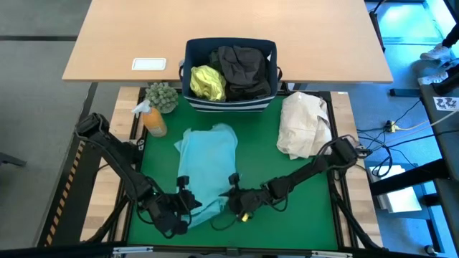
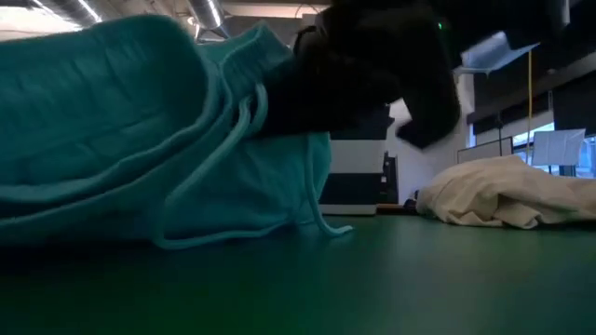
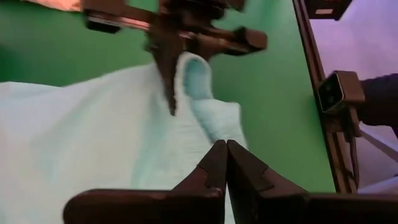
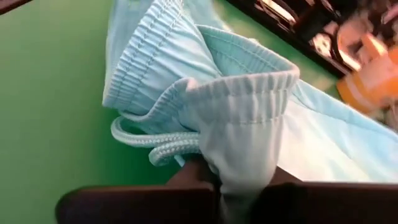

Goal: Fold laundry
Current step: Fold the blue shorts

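Down at table height the view is mostly blocked: a big fold of the turquoise garment point(image 2: 140, 140) fills the near side and a dark arm mass hangs over it, so which arm that is I cannot tell from there. From above, the fingertips of both grippers are lost in dark metal and cloth.

The turquoise garment point(image 1: 208, 168) lies spread on the green mat point(image 1: 287, 208), pale and soft, roughly at the centre of the table and running down toward six o'clock. It has a gathered elastic waistband point(image 4: 249, 84) and a braided drawstring point(image 4: 158, 144) looping out below it. The waistband edge is lifted and folded over on itself.

The right gripper point(image 4: 230, 180) sits at the garment's lower edge, about five o'clock from its middle, fingers pinched together with the waistband cloth caught between them. The left gripper point(image 3: 226, 163) is at seven o'clock from the garment's middle, its two dark fingers pressed flat against each other right over the cloth; whether any fabric is trapped there I cannot make out.

Up at twelve o'clock, the navy bin point(image 1: 229, 106) holds the yellow-green shirt point(image 1: 206, 82) and a charcoal garment point(image 1: 246, 70), bunched together. A cream cloth bundle point(image 1: 305, 125) rests at two o'clock, well apart from the grippers. At ten o'clock stand an orange bottle point(image 1: 153, 120) and a small green plant point(image 1: 162, 96).
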Action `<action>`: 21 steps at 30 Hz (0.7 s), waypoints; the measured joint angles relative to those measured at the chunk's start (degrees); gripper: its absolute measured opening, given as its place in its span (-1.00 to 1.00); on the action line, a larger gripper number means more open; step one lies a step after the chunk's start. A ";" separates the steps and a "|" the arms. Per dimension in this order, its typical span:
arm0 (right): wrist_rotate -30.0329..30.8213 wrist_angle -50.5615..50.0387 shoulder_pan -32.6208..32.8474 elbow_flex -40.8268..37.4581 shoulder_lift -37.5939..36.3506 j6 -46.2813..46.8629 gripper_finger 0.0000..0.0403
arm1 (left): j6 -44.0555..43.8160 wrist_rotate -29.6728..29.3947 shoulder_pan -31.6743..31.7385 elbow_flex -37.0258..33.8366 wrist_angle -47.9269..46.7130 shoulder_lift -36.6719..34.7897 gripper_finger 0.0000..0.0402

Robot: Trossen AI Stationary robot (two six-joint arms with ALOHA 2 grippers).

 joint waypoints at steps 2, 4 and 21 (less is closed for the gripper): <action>-1.49 -1.28 -1.14 0.00 -1.10 2.70 -0.96 | 0.33 0.92 0.12 0.00 -0.05 0.00 -0.97; -3.18 -1.72 -2.26 0.00 -1.79 5.23 -0.96 | 1.54 4.02 0.81 0.00 0.00 -0.12 -0.90; -8.43 -3.96 -6.44 0.00 -2.14 10.09 -0.96 | -5.71 10.75 5.82 -0.02 -6.19 -0.10 0.14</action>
